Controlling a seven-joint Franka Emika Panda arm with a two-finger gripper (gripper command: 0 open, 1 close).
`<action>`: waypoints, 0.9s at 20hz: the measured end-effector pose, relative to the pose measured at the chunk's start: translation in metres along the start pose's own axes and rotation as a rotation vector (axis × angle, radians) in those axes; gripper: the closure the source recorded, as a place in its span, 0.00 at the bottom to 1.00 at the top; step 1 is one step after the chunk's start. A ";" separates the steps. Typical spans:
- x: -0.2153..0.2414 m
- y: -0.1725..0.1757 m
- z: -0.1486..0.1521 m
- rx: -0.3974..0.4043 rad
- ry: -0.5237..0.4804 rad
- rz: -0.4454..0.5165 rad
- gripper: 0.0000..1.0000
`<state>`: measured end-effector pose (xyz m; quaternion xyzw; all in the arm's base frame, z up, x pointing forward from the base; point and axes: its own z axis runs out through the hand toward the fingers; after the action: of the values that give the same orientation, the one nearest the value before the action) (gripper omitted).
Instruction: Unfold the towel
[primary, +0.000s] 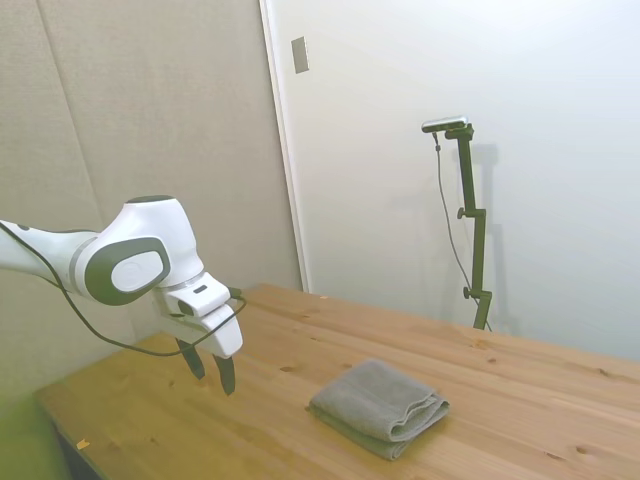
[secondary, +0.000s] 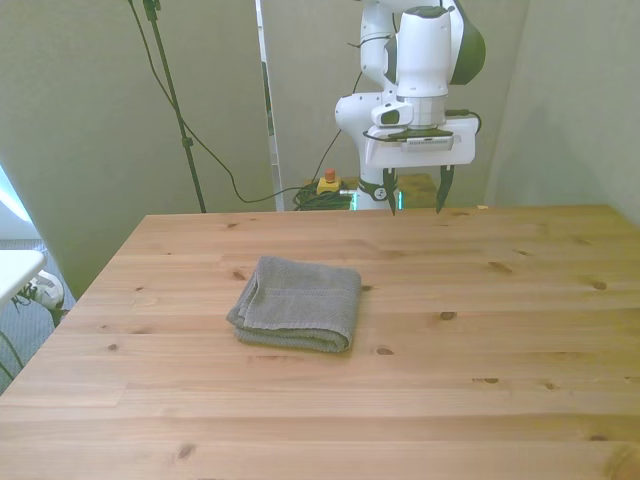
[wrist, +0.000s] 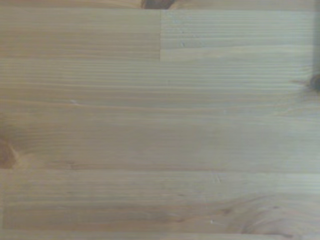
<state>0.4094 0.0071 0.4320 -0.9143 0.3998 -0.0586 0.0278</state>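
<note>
Grey towel (secondary: 296, 302) folded on table (secondary: 500, 330); fingers (secondary: 443, 190) spread wide, seemingly empty, well apart.

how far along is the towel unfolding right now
Nothing looks done yet: the towel lies folded in thick layers on the table. In hand: nothing. The gripper hangs open and empty above the far edge, well apart from the towel, and the wrist view shows only bare wood. Left to do: reach the towel, grasp an edge or corner of the top layer, and pull it open flat.
</note>
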 end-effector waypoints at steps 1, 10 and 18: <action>0.000 0.000 0.000 0.001 -0.002 0.001 0.00; 0.118 0.061 -0.023 0.067 0.016 0.165 0.00; 0.247 0.189 -0.006 0.161 -0.004 0.313 0.00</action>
<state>0.4371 -0.3027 0.4401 -0.8358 0.5313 -0.0836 0.1103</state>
